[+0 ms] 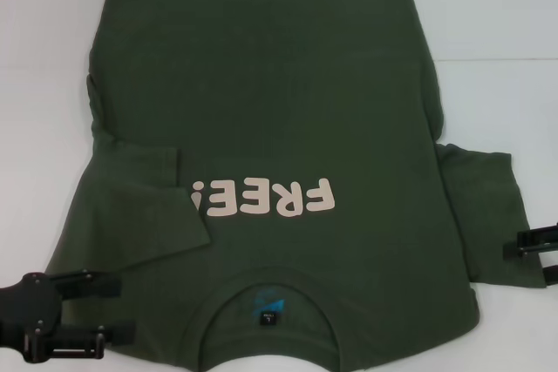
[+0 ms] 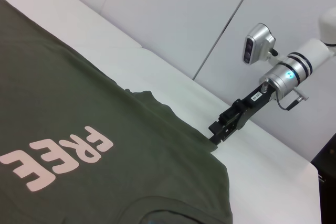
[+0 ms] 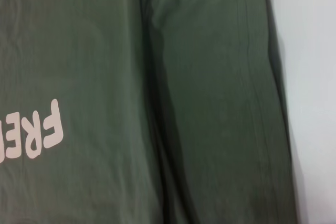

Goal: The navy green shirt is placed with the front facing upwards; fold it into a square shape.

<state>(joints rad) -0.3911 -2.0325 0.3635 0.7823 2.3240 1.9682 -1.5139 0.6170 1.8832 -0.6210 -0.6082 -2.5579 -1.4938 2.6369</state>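
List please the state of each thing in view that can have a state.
navy green shirt: flat, front up, lettering showing
left sleeve: folded in over the chest
right sleeve: spread out flat
left hand: at the left shoulder, open
right hand: at the right sleeve's edge

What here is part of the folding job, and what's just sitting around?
Part of the job:
- navy green shirt, left sleeve already folded in
- left tool, at the shirt's near left corner
- right tool, at the right sleeve's edge

Just there:
- white table

dark olive-green shirt (image 1: 288, 93), pale pink lettering (image 1: 266, 199).
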